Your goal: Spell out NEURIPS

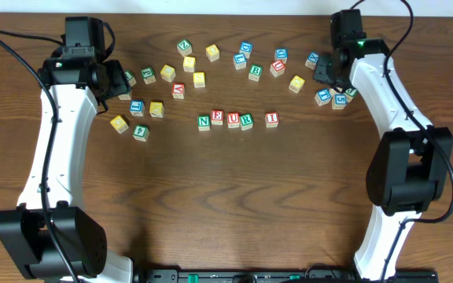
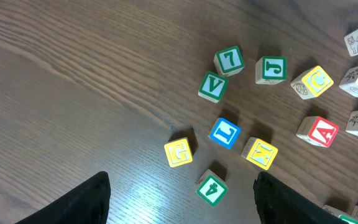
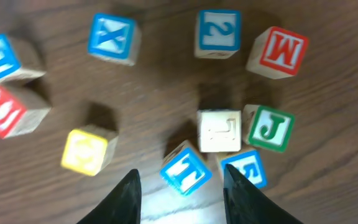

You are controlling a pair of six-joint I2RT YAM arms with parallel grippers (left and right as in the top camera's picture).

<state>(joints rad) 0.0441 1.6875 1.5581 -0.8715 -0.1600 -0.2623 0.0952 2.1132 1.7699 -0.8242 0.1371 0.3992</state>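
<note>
Our right gripper [image 3: 180, 180] hangs part-open and empty over a blue-faced cube [image 3: 185, 169] in the far-right cluster. Our left gripper [image 2: 182, 183] stands wide and empty. These wooden cubes look light, rigid and smooth, best pinched on two opposite flat sides, though neighbours crowd close. Nearby faces read X [image 3: 112, 38], 2 [image 3: 217, 31], M [image 3: 278, 53], J [image 3: 271, 129]. The row [image 1: 233, 120] reading N E U R I sits mid-table.

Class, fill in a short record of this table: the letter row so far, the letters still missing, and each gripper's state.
Row: pale wooden cubes with green N, red E, red U, green R, red I
Spacing: I stands apart from R
Missing: P, S
Left gripper: open, empty
Right gripper: open, hovering over a blue-faced wooden cube
</note>
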